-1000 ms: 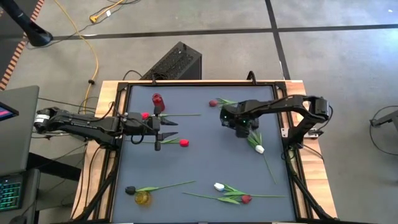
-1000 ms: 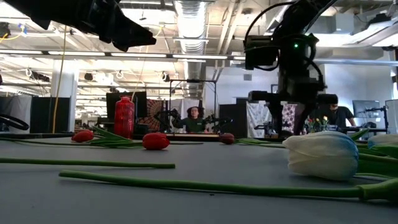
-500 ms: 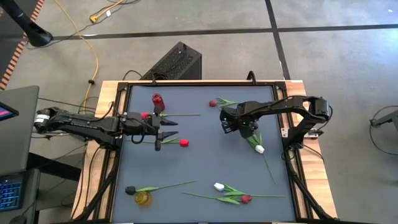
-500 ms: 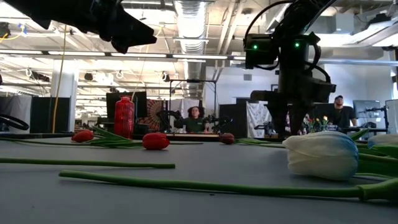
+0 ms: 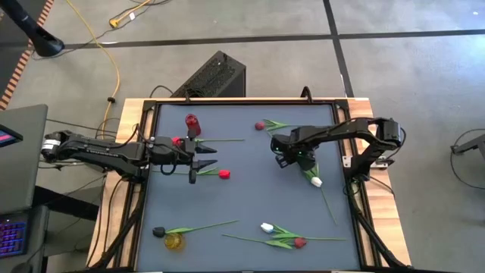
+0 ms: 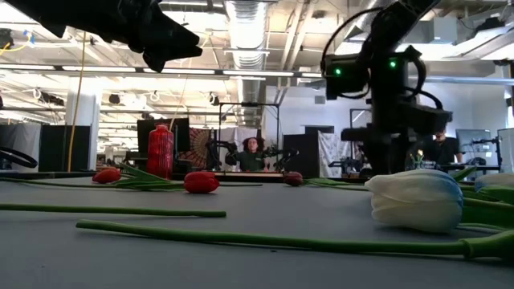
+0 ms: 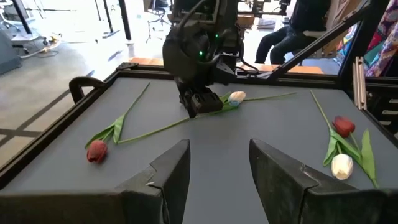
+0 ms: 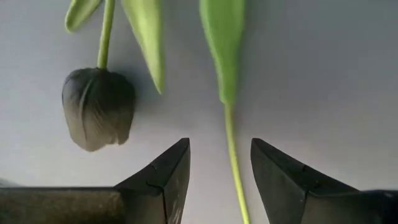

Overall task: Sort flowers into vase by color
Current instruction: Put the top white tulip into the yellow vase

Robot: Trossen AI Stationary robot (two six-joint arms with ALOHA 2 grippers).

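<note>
Plainly, these tulips will be light and limp in the stem, with soft heads that would crush; each thin stem, just below the head or past the leaves, looks the fair place to take hold, though it may slip or bend.

Near the surface's left edge, the left claw (image 5: 198, 160) hangs with fingers apart and empty, a red tulip (image 5: 176, 141) just behind it beside the red vase (image 5: 192, 122), and a second red head (image 5: 224, 174) just beside its tips. At the near-left corner a dark tulip (image 5: 158, 231) lies touching, or nearly touching, the yellow vase (image 5: 173, 242). Along the near edge, towards the middle, a white tulip (image 5: 267, 227) and a red one (image 5: 299, 243) lie with stems crossed. Near the far edge another red tulip (image 5: 260, 125) lies alone.

Towards the right edge, the right claw (image 5: 301, 159) stands low over a white tulip's (image 5: 316, 182) stem, fingers apart with the stem (image 8: 234, 155) between them, not yet pinched. Its wrist view shows a greyish head (image 8: 98, 115) beside that stem; its colour is hard to judge there.

No brand, label or writing can be read.
</note>
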